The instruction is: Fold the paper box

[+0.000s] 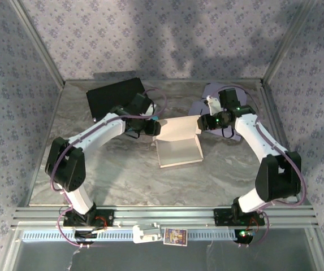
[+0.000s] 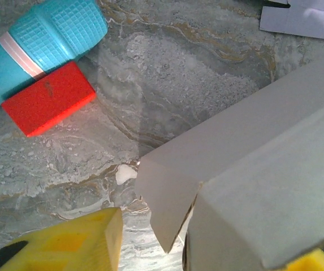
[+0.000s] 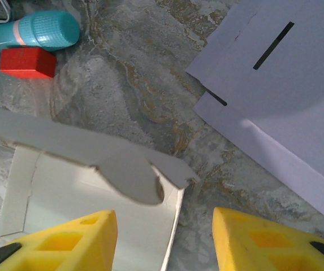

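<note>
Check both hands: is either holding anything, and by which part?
Nothing is clamped. The left hand stands open astride the left rear corner of the paper box; the right hand stands open astride its right edge.

Robot test cell, laboratory type. Silver aluminium-profile rail (image 1: 162, 213) across lower frame, white-and-black left arm (image 1: 94, 135) and right arm (image 1: 258, 135) bolted on; grey marble-patterned tabletop (image 1: 122, 180); lilac floral-print wall panels (image 1: 167, 34) above.

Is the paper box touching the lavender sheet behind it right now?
Apart. The right wrist view shows a strip of bare marble between the paper box with its raised flap and the edge of the slotted lavender sheet.
</note>
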Robot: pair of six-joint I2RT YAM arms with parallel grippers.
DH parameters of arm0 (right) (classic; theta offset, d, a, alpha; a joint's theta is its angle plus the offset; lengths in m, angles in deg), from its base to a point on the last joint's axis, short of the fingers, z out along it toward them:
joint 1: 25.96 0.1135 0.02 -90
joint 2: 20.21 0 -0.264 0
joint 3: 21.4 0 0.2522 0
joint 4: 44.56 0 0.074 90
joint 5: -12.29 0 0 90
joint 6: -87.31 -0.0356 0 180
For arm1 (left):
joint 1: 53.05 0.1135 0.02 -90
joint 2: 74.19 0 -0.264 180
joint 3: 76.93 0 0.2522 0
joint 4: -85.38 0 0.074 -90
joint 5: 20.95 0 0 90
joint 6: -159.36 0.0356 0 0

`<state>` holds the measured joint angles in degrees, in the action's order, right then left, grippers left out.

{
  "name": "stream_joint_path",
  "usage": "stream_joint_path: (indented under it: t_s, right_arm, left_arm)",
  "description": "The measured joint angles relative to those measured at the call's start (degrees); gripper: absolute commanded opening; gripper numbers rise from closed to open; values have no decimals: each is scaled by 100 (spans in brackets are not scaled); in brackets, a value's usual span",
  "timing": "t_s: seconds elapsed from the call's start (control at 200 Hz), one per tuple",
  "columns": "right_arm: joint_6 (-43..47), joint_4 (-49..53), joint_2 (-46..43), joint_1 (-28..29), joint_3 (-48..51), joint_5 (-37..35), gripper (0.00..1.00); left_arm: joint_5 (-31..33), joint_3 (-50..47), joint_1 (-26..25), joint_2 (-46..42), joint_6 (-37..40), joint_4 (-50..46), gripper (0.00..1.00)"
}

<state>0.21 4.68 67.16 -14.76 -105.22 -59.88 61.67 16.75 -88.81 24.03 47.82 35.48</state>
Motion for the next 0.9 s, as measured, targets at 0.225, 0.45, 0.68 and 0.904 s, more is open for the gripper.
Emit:
stream_joint_path:
  t_s: [0.225,0.45,0.68,0.904]
  right_arm:
    - [291,-221,188,-138,-4,116,46]
    - [470,-297,319,-94,-4,264,44]
    - [557,-315,535,-76,-175,282,43]
    - [577,-363,704,-74,-308,295,40]
  left_arm:
    - [11,72,2,136,9,4,38]
    - [9,103,2,262,50,20,23]
    - [15,109,2,326,52,20,19]
    - [33,271,2,385,55,11,10]
